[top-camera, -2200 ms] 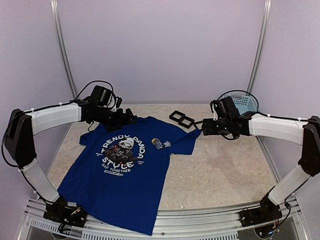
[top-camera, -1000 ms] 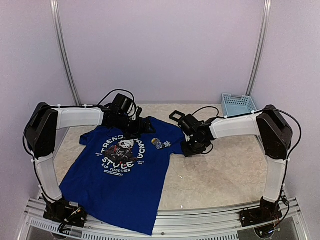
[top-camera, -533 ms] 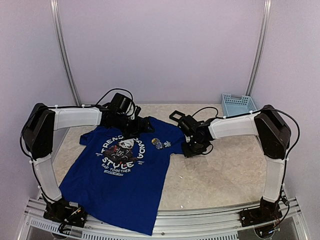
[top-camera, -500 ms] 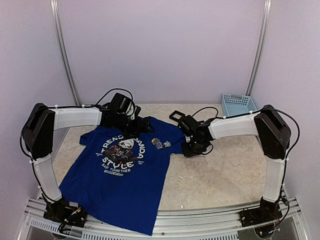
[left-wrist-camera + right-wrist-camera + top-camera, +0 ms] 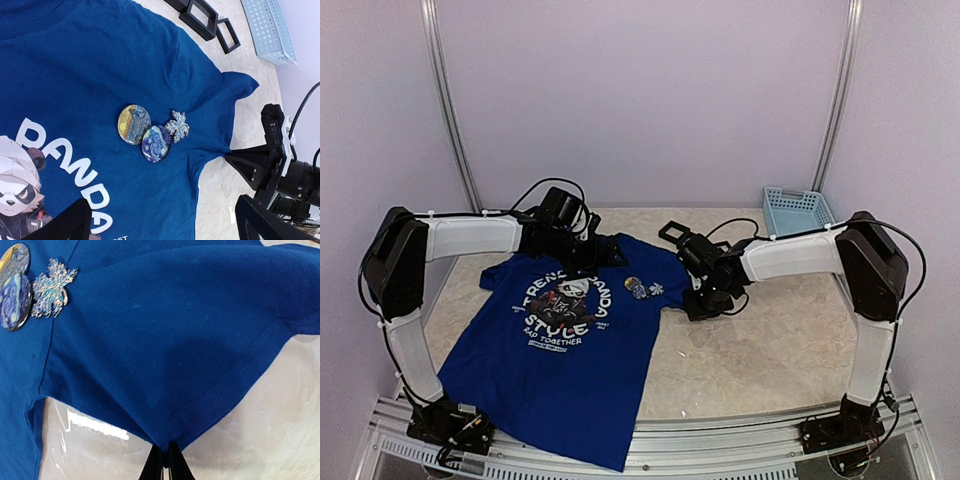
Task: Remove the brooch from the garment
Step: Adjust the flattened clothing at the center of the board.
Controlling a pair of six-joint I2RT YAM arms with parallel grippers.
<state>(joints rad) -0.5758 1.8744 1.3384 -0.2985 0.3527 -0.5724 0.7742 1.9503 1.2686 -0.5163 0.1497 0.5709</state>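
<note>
- Right gripper (image 5: 162, 463) jaws are together, clamped on the sleeve hem of the T-shirt (image 5: 570, 350). The cloth is drawn to a small point right at the fingertips.
- In the left wrist view the same pinch sits at the sleeve's lower corner, over bare table just off the cloth.
- Left gripper (image 5: 161, 207) jaws are wide apart, hovering over the shirt's chest print with nothing between the fingers. In the top view it is above the collar area, toward the table's far edge.
- The T-shirt is royal blue and lies flat, print up, on the left half of the table (image 5: 770, 350). Its bottom hem hangs over the near edge.
- Brooch (image 5: 177, 125) is silvery-blue with a jagged leaf or snowflake shape. It is pinned on the chest between the white lettering and the held sleeve's seam.
- Yellowish round badge (image 5: 134, 124) and dark-blue swirl badge (image 5: 156, 144) touch each other. The blue one is just beside the brooch; can't tell if they make contact.
- Black square frames (image 5: 672, 235) lie off the shirt, near the middle of the far edge, just beyond the sleeve.
- Light-blue basket (image 5: 797, 208) sits at the far right corner, well apart from everything else.
</note>
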